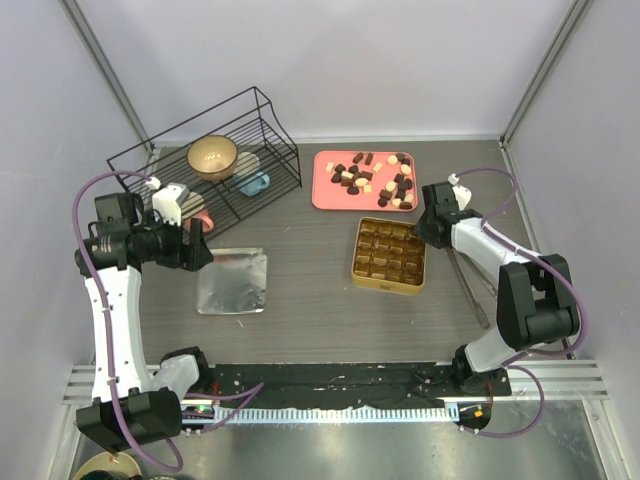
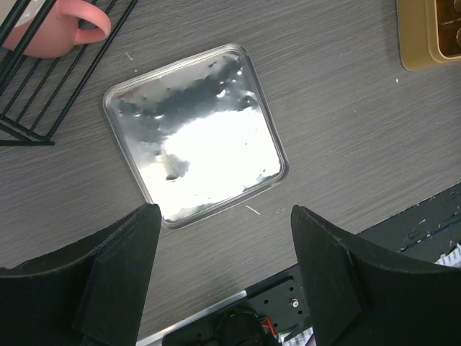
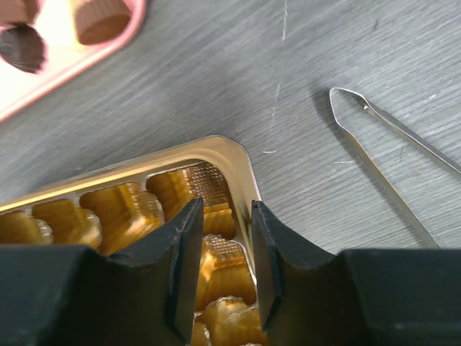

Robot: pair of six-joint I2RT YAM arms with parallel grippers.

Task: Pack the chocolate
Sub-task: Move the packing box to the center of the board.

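Note:
The chocolate (image 1: 372, 178), several small dark and light pieces, lies spread over the pink tray (image 1: 328, 200); a few pieces (image 3: 99, 17) show on the tray's corner in the right wrist view. The gold gridded tin (image 1: 389, 251) sits just in front of the tray, and the cells I can see in it hold nothing. My right gripper (image 1: 427, 234) hovers over the tin's far right corner (image 3: 216, 146). Its jaws stand narrowly apart with the tin's right rim between them, one over a cell, one just outside the rim (image 3: 225, 210). My left gripper (image 2: 225, 216) hangs open above the table near a silver lid (image 2: 194, 137).
Metal tongs (image 3: 382, 144) lie on the table right of the tin. A black wire rack (image 1: 262, 120) at the back left holds a wooden bowl (image 1: 212, 155) and a blue cup (image 1: 255, 183). A pink cup (image 2: 61, 29) rests at the rack's front edge.

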